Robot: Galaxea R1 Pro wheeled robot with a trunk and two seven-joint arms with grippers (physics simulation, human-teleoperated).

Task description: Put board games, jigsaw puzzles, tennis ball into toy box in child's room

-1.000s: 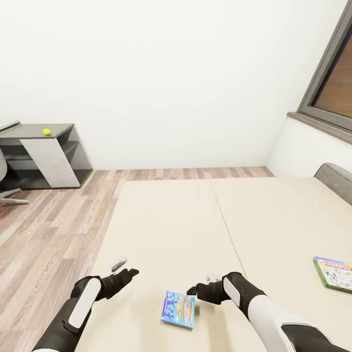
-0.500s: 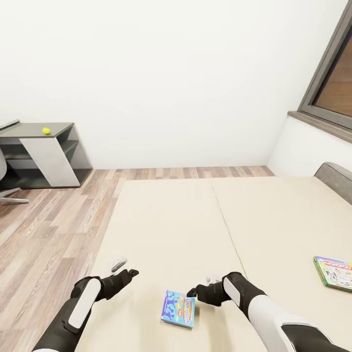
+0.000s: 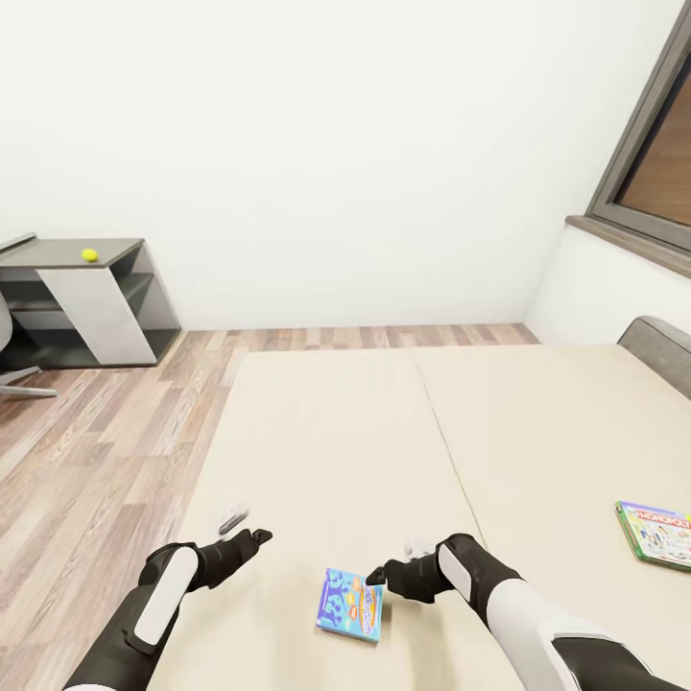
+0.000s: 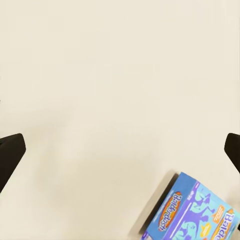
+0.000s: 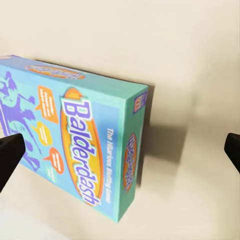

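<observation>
On the beige bed (image 3: 336, 432) lies a blue board game (image 3: 351, 605), flat and near the mattress's close edge. My right gripper (image 3: 392, 562) hovers just right of it, open, and in the right wrist view the "Balderdash" box (image 5: 75, 135) sits under and between the spread fingertips (image 5: 10, 155). My left gripper (image 3: 248, 525) is open over bare mattress to the box's left, and the left wrist view catches the blue board game's corner (image 4: 192, 212). A white-green Monopoly board game (image 3: 657, 534) lies at the bed's right. A yellow-green tennis ball (image 3: 89, 254) rests on a distant desk.
A low dark grey desk (image 3: 91, 297) stands against the white wall at far left, with a chair's edge (image 3: 5, 336) beside it. Wood-plank floor (image 3: 106, 432) runs left of the bed. A dark-framed window (image 3: 653, 163) and the grey headboard (image 3: 662, 350) are at right.
The whole picture has drifted very slightly, so the camera has moved a touch. Both arms and both board games hold their places.
</observation>
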